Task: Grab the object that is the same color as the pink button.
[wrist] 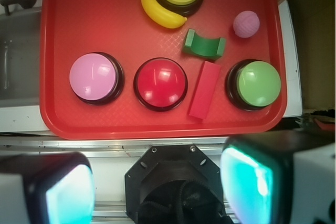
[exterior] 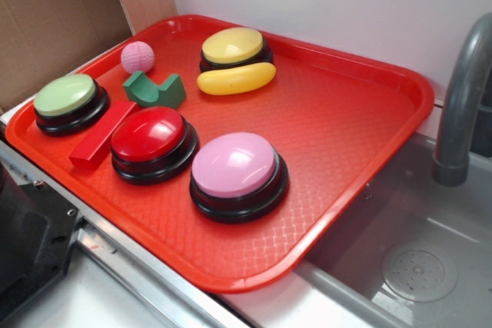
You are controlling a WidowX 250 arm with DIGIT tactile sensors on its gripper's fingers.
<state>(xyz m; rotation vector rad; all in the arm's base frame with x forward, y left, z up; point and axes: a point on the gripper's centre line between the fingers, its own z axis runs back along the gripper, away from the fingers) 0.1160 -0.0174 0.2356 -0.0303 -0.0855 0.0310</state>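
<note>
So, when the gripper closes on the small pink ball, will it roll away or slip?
The pink ball is round and sits free on the flat tray, so a side nudge would probably roll it. Its dimpled surface likely helps grip. Being small, it seems light. The green block beside it may stop some rolling.

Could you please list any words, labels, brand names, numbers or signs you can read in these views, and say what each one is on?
None can be read: the red tray, the pink button, the pink ball, the other buttons and the blocks are all plain.
</note>
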